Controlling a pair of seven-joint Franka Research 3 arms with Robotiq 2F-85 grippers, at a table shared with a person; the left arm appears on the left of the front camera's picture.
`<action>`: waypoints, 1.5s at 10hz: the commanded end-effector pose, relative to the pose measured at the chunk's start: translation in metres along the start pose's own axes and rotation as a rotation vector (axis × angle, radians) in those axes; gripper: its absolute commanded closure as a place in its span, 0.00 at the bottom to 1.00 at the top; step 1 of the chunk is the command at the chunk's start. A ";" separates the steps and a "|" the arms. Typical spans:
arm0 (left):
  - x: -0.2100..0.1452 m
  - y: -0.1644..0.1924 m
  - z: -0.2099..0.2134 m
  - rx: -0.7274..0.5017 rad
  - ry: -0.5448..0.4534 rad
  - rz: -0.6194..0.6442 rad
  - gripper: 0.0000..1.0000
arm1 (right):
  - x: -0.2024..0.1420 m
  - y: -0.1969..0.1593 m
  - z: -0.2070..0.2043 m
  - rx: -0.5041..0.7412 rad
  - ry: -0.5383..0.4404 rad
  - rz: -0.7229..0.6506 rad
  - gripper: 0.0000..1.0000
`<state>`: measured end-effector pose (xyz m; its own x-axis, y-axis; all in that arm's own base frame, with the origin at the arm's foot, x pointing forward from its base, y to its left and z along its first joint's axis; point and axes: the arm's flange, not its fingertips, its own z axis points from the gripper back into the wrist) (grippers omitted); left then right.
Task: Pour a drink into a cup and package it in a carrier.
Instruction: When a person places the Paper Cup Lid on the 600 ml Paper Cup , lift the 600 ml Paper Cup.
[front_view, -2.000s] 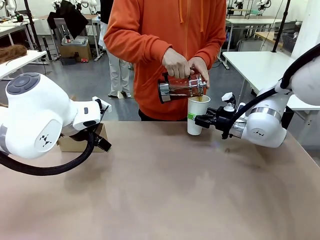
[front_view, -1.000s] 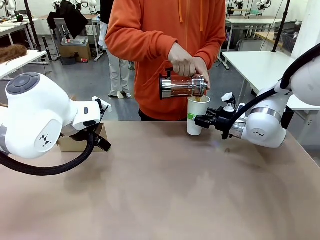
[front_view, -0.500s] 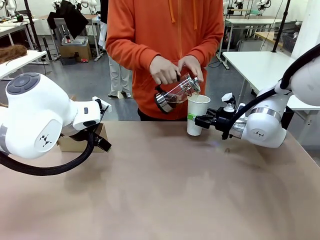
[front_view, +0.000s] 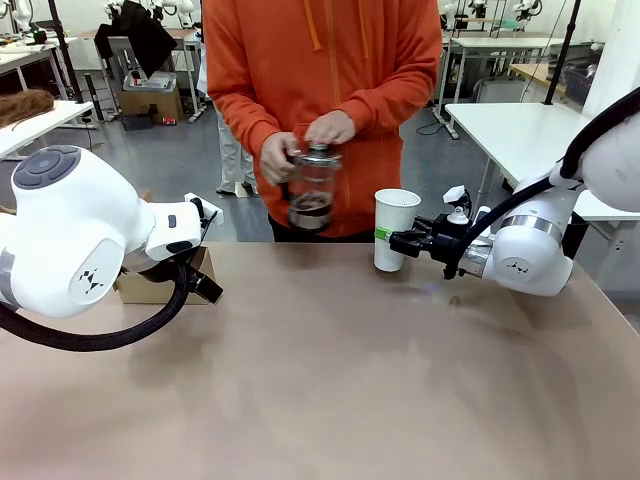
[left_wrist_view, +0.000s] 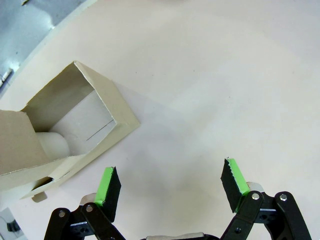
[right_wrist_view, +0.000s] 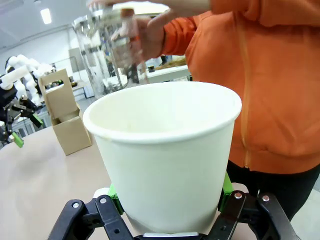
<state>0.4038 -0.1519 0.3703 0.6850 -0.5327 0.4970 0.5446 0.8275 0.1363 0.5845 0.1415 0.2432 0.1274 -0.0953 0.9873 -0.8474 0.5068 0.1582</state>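
The carrier (front_view: 138, 288) sits at the far left of the surface (front_view: 330, 380), a brown cardboard box partly hidden behind the left arm. In the left wrist view the carrier (left_wrist_view: 122, 125) shows an open square pocket with pale inner walls, and something white and rounded (left_wrist_view: 52, 146) lies beside its fold; what it is cannot be told. The left pincer (left_wrist_view: 172, 182) hangs above bare surface just beside the carrier, its green pads (left_wrist_view: 107, 184) wide apart and holding nothing.

Farther right, at the far edge, a person in an orange hooded top holds a glass press pot (front_view: 310, 188) upright in front of the body. One hand (front_view: 277, 158) grips its side and the other hand (front_view: 331, 128) rests on the lid. The drink (front_view: 310, 208) is a dark layer at the bottom of the pot.

Right of the pot, apart from it, the cup (front_view: 396, 215) stands upright on the surface, white, with no lid on it. The right pincer (front_view: 394, 240) reaches in level from the right and is clamped on the cup's lower part. From the right wrist, the cup (right_wrist_view: 167, 150) rises between the green pads (right_wrist_view: 114, 196), which press its sides, and the pot (right_wrist_view: 102, 52) and the carrier (right_wrist_view: 65, 117) stand behind it.
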 end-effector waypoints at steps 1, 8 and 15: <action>0.000 0.000 0.000 -0.002 -0.001 0.000 0.00 | 0.003 0.001 -0.002 0.001 -0.005 0.002 0.20; 0.000 0.000 0.000 -0.002 -0.001 0.000 0.00 | 0.003 0.001 -0.002 0.001 -0.005 0.002 0.20; 0.000 0.000 0.000 -0.002 -0.001 0.000 0.00 | 0.003 0.001 -0.002 0.001 -0.005 0.002 0.20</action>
<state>0.4038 -0.1519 0.3703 0.6850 -0.5327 0.4970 0.5446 0.8275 0.1363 0.5845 0.1415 0.2432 0.1274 -0.0953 0.9873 -0.8474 0.5068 0.1582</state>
